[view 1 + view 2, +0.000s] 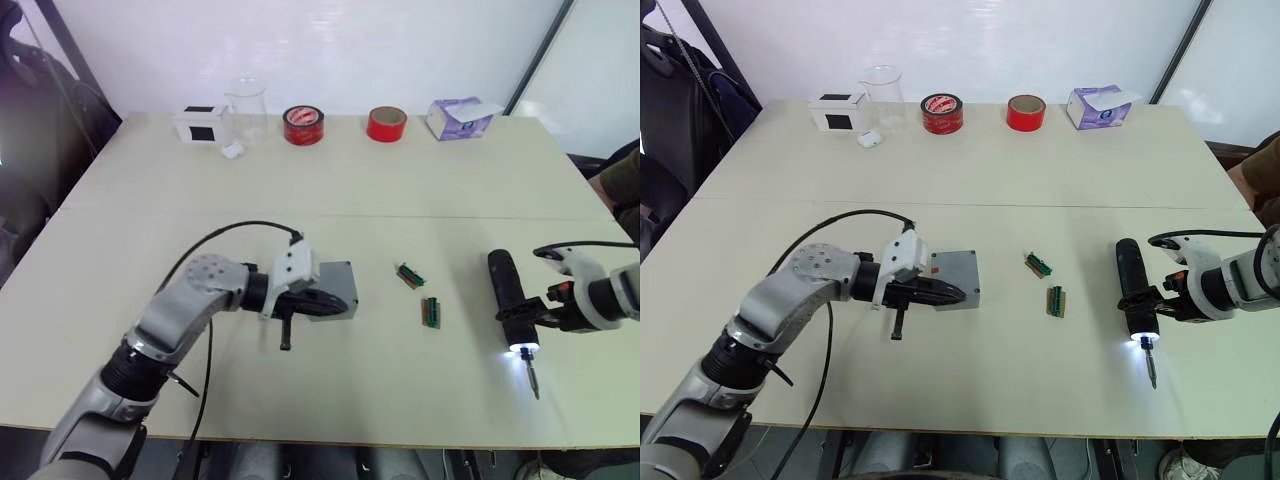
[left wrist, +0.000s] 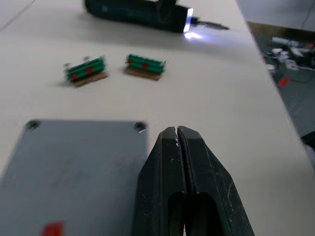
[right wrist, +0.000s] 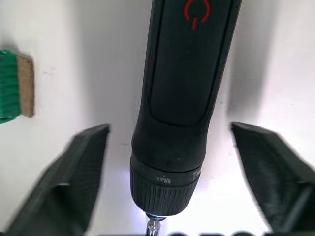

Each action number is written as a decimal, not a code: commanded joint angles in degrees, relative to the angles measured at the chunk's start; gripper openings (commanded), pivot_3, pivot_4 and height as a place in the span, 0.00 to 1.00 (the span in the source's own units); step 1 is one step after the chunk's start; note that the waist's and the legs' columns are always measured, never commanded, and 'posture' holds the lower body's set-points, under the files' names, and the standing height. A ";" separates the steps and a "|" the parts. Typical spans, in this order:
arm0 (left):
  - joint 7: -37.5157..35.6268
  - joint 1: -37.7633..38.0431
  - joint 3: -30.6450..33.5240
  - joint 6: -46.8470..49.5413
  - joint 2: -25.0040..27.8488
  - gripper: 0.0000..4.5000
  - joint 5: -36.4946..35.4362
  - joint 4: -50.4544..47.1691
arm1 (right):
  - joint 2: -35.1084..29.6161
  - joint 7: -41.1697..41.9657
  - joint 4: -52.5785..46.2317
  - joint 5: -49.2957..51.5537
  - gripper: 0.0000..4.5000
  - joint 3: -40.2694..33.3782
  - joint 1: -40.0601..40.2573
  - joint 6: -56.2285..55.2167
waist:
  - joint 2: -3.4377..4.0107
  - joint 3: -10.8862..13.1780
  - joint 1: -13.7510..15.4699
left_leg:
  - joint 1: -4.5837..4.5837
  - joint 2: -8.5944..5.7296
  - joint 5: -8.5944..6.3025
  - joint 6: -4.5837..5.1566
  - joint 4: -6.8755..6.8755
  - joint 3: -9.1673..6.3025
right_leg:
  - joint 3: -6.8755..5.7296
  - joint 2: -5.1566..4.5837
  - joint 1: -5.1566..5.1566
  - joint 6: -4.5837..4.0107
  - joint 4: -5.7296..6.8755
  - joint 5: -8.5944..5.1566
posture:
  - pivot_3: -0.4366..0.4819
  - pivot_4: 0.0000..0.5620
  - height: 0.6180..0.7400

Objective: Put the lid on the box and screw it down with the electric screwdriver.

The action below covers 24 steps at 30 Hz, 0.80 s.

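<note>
Electric screwdriver (image 3: 179, 113) is laid on table (image 1: 300, 190) w/ long axis pointing fwd-back, lit bit toward robot, straddled untouched by wide-open right gripper (image 3: 172, 177); left gripper (image 2: 183, 142), pinched empty, is moving beside lidded box (image 2: 74, 167).

lid (image 2: 78, 167): matt grey plastic, smooth, just beside the shut left gripper (image 2: 177, 135) | electric screwdriver (image 3: 184, 98): matt black finely grained plastic, metal bit, between the spread right gripper (image 3: 170, 147) fingers | table (image 1: 330, 180): smooth matt cream
</note>
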 commanded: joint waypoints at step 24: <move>8.13 1.12 3.36 3.26 1.79 0.00 6.02 8.39 | 21.03 7.50 -47.30 -20.22 1.00 9.28 12.26 -38.00 | -0.28 -0.02 0.96 | -0.02 0.01 0.03 -0.06 0.18 -0.09 | -0.25 -0.11 0.13 0.11 0.11 -0.02 | 0.48 0.27 1.00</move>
